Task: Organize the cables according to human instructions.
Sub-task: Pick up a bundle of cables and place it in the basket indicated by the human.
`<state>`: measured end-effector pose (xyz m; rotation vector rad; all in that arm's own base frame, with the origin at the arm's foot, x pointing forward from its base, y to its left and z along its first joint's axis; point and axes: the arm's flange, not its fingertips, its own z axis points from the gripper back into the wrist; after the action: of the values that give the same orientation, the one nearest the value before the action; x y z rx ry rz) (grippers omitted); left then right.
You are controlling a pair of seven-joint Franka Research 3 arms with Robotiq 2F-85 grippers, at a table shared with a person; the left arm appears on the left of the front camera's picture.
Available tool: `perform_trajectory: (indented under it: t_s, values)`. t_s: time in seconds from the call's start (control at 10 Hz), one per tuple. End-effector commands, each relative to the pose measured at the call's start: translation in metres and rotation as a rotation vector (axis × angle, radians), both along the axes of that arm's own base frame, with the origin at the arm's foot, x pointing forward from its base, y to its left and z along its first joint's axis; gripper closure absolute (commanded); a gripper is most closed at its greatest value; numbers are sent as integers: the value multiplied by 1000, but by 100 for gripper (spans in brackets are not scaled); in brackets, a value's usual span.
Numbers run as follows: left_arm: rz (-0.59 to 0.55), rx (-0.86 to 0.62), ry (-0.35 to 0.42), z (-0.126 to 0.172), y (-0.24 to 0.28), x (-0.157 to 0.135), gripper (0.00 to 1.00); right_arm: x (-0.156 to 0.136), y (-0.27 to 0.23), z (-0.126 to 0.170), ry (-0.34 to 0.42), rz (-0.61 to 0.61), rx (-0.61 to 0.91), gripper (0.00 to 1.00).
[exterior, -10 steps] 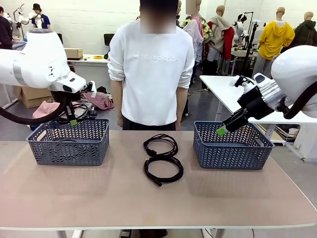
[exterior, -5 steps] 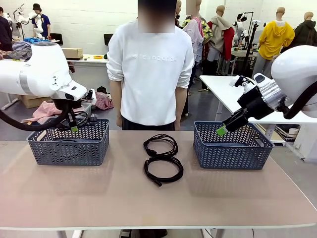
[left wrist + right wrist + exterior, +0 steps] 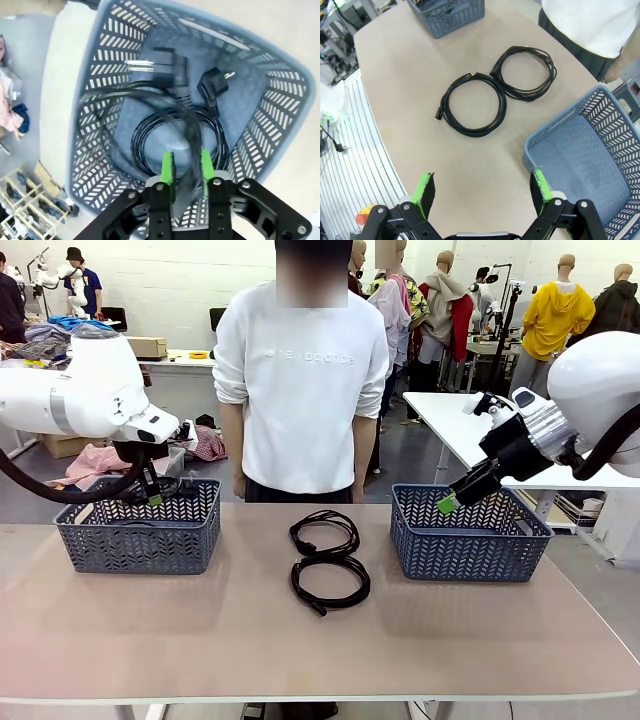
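Observation:
Two coiled black cables lie mid-table, the far one (image 3: 293,535) (image 3: 525,94) touching the near one (image 3: 366,588) (image 3: 470,132). My left gripper (image 3: 152,497) (image 3: 186,167) hangs over the left grey basket (image 3: 140,540) (image 3: 100,75). Its jaws are slightly parted, and a blurred cable strand (image 3: 187,125) runs loosely between them and down into the basket. On the basket floor lie a coiled cable (image 3: 142,130) and one plug (image 3: 167,57). My right gripper (image 3: 447,502) (image 3: 482,192) is wide open and empty above the near left corner of the right grey basket (image 3: 465,545) (image 3: 620,130).
A person in a white sweatshirt (image 3: 305,390) stands at the far edge between the baskets, arms down. The tabletop (image 3: 200,640) in front of the baskets and cables is bare. Another table (image 3: 450,415) stands behind on the right.
My left gripper came down towards the left basket and its jaws parted, letting the cable slip down into the basket. The right arm and the two cables on the table stayed still.

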<state>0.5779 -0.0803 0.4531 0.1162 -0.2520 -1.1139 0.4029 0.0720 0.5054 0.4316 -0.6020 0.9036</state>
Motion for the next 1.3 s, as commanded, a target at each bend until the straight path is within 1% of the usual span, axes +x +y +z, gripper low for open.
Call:
perform_trajectory:
  t_s: [0.0,0.1,0.2,0.3,0.4,0.5,0.6,0.7,0.8,1.1,1.2]
  values:
    - [34,-13,11,9,3,2,47,2,-1,0,-11,15,28,0]
    - [37,-8,17,10,2,3,61,2,-1,0,-11,15,28,0]
    - [36,1,25,12,-1,5,28,2,-1,0,-11,15,28,0]
    - [35,-4,37,12,-3,6,40,2,-1,0,-11,15,28,0]
    - [39,-8,52,13,-5,7,8,2,-1,0,-11,15,28,0]
    - [40,-16,58,13,-5,7,21,2,-1,0,-11,15,28,0]
    - [40,-26,62,12,-4,5,0,2,-1,0,-11,15,28,0]
    - [42,-32,66,12,-5,4,1,2,-1,0,-11,15,28,0]
    - [45,-39,70,12,-5,2,0,2,-1,0,-11,15,28,0]
    - [53,-67,68,13,-5,-3,0,2,-1,0,-11,15,28,0]
    - [75,-94,93,12,-8,-1,0,2,-1,0,-11,15,28,0]
